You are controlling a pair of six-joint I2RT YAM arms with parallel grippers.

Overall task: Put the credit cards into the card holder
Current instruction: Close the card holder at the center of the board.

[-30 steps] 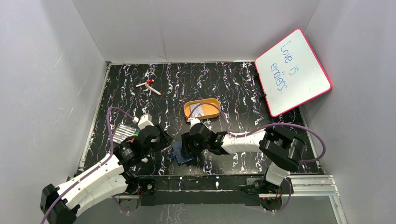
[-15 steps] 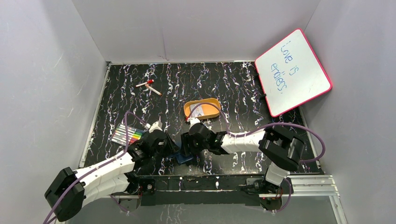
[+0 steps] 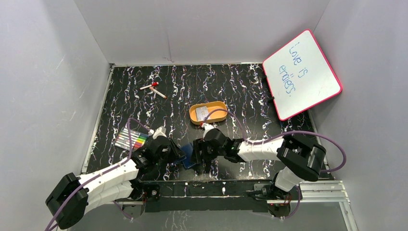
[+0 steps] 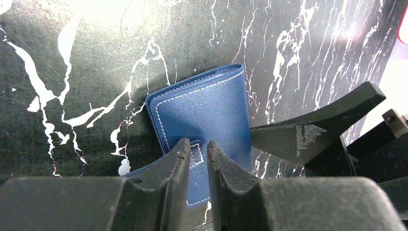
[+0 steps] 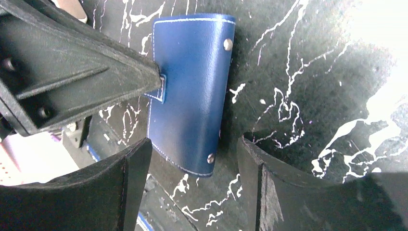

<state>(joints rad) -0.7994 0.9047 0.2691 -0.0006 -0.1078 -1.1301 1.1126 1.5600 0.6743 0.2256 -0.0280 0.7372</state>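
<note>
The left gripper (image 4: 197, 143) holds its jaws nearly together on the snap tab of the card holder (image 4: 202, 110), pinching it. The right gripper (image 5: 192, 142) stands spread wide, one finger on either side of one end of the holder, with no contact that shows. The folded navy holder lies flat on the black marbled table (image 3: 240, 86) between the two arms, and farther back a pale credit card (image 3: 203, 113) rests in the orange tray (image 3: 222, 107).
</note>
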